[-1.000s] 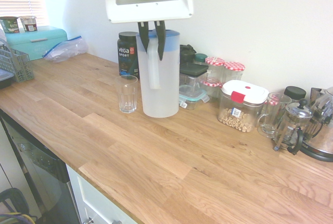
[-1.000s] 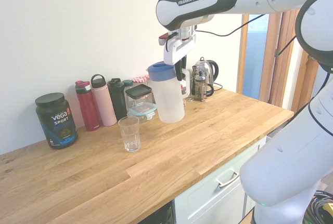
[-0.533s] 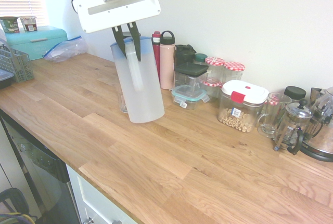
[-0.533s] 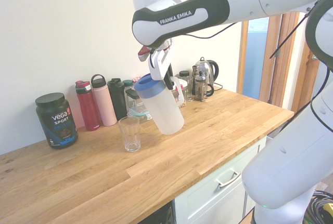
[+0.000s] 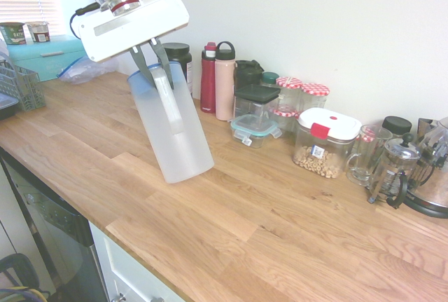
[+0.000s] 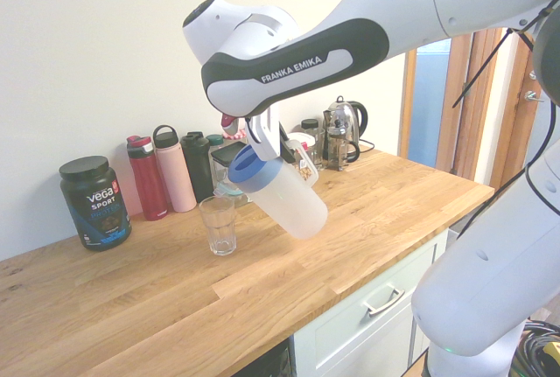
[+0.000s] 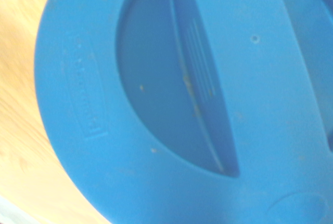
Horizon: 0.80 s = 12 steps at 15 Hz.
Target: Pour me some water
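The jug (image 6: 293, 206) hangs tilted above the counter (image 5: 280, 211), seemingly clear of it, its blue lid (image 6: 254, 170) leaning left towards the tumbler (image 6: 219, 226) as the second exterior view shows it, its base to the right. Its frosted wall looks like stiff, slightly springy plastic that should take knocks well, though it may be slick if damp. How much water is inside cannot be made out; if it is well filled, expect a heavy, top-swinging load whose weight shifts towards the lid as it tips. The white handle (image 5: 168, 106) is the place to hold, and the gripper (image 5: 159, 78) has its jaws clamped on it near its upper end, just beside the lid. That high grip leaves the long body hanging below, so it could twist between the narrow fingers; a firm squeeze and a slow tilt would suit it. The tumbler stands upright, near and to the left of the jug, apart from it; it looks like glass, light and easily toppled or chipped by the lid. Further left stands a black tub (image 6: 94, 206), with a red bottle (image 6: 147, 180) and a pink bottle (image 6: 178, 180) along the far wall.
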{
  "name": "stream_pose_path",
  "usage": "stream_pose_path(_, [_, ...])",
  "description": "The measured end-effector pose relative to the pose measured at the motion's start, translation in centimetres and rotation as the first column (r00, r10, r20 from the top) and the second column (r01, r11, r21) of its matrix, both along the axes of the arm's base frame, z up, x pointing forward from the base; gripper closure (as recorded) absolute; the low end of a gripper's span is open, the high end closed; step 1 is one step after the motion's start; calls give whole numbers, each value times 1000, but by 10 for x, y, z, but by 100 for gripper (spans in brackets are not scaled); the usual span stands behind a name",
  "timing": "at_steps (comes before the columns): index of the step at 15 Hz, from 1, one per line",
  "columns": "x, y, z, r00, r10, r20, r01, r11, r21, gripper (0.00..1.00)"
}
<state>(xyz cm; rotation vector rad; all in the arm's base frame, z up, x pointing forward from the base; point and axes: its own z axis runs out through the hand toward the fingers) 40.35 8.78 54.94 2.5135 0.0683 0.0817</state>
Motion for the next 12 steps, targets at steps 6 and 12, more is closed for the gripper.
stream_pose_path(6, [28,9,-21,997,39,-61,-43,996,-75,100])
stream_pose_path(12, [44,28,-32,993,78,-89,-91,984,-153,100])
